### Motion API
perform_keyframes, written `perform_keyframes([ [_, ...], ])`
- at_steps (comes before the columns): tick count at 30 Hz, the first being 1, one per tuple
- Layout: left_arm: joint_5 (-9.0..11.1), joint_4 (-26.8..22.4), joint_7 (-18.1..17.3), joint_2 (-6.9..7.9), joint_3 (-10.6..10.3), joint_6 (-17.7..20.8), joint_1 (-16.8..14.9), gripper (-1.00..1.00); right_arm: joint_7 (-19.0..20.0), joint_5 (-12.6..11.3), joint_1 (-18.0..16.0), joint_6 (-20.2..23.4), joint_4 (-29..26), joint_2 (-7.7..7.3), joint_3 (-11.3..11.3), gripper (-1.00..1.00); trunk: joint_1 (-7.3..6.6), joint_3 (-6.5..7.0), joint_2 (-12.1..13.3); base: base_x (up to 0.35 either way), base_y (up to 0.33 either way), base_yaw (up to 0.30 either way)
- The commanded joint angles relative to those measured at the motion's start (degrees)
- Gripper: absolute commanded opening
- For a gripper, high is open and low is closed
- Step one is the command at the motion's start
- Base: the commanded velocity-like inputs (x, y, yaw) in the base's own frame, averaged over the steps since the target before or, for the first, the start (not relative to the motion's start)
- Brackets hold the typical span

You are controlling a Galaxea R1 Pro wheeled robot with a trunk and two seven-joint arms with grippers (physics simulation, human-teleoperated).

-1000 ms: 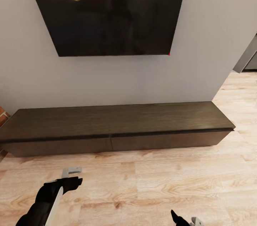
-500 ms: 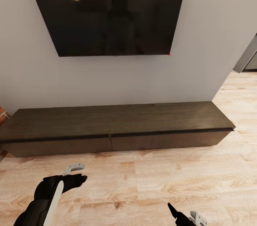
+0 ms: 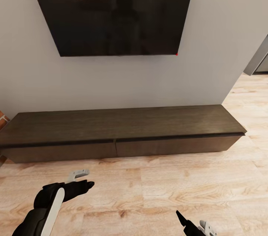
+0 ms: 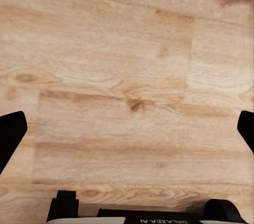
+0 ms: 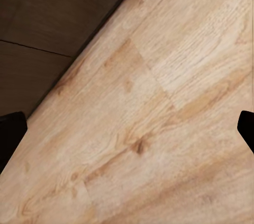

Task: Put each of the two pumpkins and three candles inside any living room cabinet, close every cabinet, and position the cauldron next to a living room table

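Long, low dark-brown wooden cabinet (image 3: 119, 133) against the white wall, beneath the black wall screen (image 3: 111, 9); both handleless fronts shut. Likely stiff and heavy to pull, best taken along the dark groove under the matte top. Before the cabinet, over pale grained floorboards (image 3: 156, 191): left gripper (image 3: 83, 179) spread wide, empty; right gripper (image 5: 127, 128) likewise.

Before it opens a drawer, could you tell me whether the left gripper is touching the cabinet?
Apart. In the head view, bare floor lies between the left gripper and the cabinet.
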Motion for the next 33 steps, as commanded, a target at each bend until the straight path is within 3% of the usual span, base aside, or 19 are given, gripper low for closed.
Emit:
perform_keyframes([
  [1, 0.4, 0.0, 0.1, 0.03, 0.1, 0.3, 0.0, 1.0, 0.2, -0.5, 0.0, -0.1, 0.1, 0.0, 0.0, 1.0, 0.22, -0.23, -0.4, 0.0, 0.0, 0.0],
  [5, 0.6, 0.0, 0.0, 0.28, 0.3, 0.3, 0.0, 1.0, 0.2, -0.5, 0.0, -0.3, 0.1, 0.0, 0.0, 1.0, 1.1, -0.94, -2.0, 0.0, 0.0, 0.0],
  [7, 1.7, 0.0, 0.0, 1.16, 0.5, 0.3, 0.0, 1.0, 0.1, -0.5, 0.0, -0.3, 0.2, 0.0, 0.0, 1.0, 1.54, -1.3, -2.8, 0.0, 0.0, 0.0],
  [11, 10.0, -0.3, -0.1, 5.85, 0.6, 0.4, -0.1, 1.0, 0.1, -0.5, 0.0, -0.4, 2.2, 0.0, 0.0, 1.0, 2.42, -2.02, -4.4, 0.0, 0.0, 0.0],
  [12, 14.2, -0.5, -0.1, 8.25, 0.4, 0.4, 0.0, 1.0, 0.1, -0.5, 0.0, -0.5, 3.1, 0.0, 0.0, 1.0, 2.64, -2.2, -4.8, 0.0, 0.0, 0.0],
  [14, 24.6, -0.6, -0.1, 13.34, -0.4, 0.4, 0.0, 1.0, 0.1, -0.5, 0.0, -2.0, 4.5, 0.02, 0.0, 1.0, 3.08, -2.56, -5.6, 0.0, 0.0, 0.0],
  [17, 40.6, -0.8, -0.1, 19.94, -3.9, 0.4, 0.4, 1.0, 0.1, 0.0, 0.0, -7.5, 5.3, 0.3, 0.1, 1.0, 3.74, -3.1, -6.9, 0.0, 0.0, 0.0],
  [19, 48.7, -0.8, -0.1, 23.13, -6.9, 0.4, 0.4, 1.0, 0.6, -0.1, 0.0, -11.3, 5.3, 0.4, 0.2, 1.0, 4.18, -3.46, -7.7, 0.0, 0.0, 0.0],
  [20, 51.7, -0.9, -0.1, 24.09, -8.4, 0.4, 0.5, 1.0, 0.7, -0.3, 0.0, -12.3, 5.1, 0.45, 0.2, 1.0, 4.4, -3.64, -8.1, 0.0, 0.0, 0.0],
  [23, 56.6, -0.9, -0.1, 25.28, -10.6, 0.4, 0.5, 1.0, 0.9, -0.8, 0.0, -12.8, 4.2, 0.52, 0.3, 1.0, 5.05, -4.18, -9.3, 0.0, 0.0, 0.0],
  [25, 58.5, -0.9, -0.1, 25.63, -11.3, 0.4, 0.5, 1.0, 0.8, -2.2, -0.7, -11.7, 1.8, 0.64, 0.3, 1.0, 5.49, -4.53, -10.1, 0.0, 0.0, 0.0],
  [29, 61.6, -0.9, -0.1, 26.12, -11.6, 0.4, 0.5, 1.0, 0.4, -8.8, -4.6, -6.5, -2.5, 0.9, 0.3, 1.0, 6.37, -5.25, -11.7, 0.0, 0.0, 0.0],
  [33, 64.1, -0.9, -0.1, 26.9, -11.7, 0.4, 0.5, 1.0, -0.3, -14.2, -9.7, -5.2, -2.9, 0.95, 0.4, 1.0, 7.25, -5.97, -13.3, 0.0, 0.0, 0.0],
])
